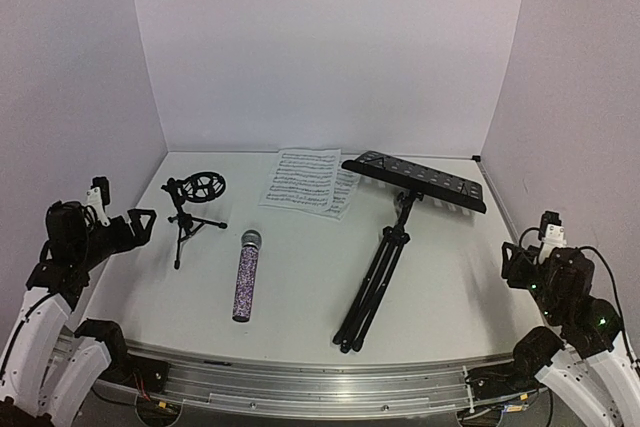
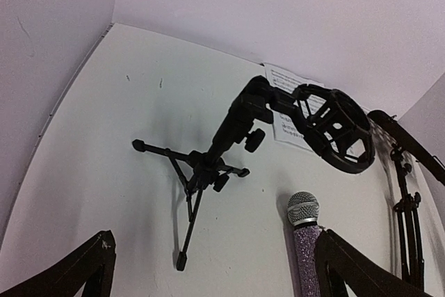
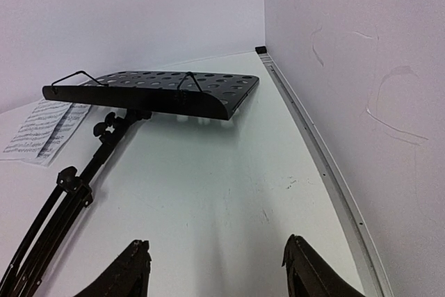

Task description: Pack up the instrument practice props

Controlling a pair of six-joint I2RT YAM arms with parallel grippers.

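Note:
A glittery purple microphone (image 1: 246, 275) with a silver mesh head lies flat on the white table, head pointing away. Left of it stands the small black tripod mic stand (image 1: 190, 207) with its ring mount. The tall black music stand (image 1: 385, 267) lies on its side, its perforated tray (image 1: 415, 180) at the back. White sheet-music pages (image 1: 305, 180) lie beside the tray. My left gripper (image 1: 140, 225) hovers open at the table's left edge, holding nothing; from its wrist I see the mic stand (image 2: 208, 165) and microphone (image 2: 306, 241) ahead. My right gripper (image 1: 515, 267) is open and empty at the right edge, facing the tray (image 3: 153, 94).
White walls close in the table at the back and on both sides. A metal rim (image 3: 313, 151) runs along the right edge close to my right gripper. An aluminium rail (image 1: 320, 382) spans the front between the arm bases.

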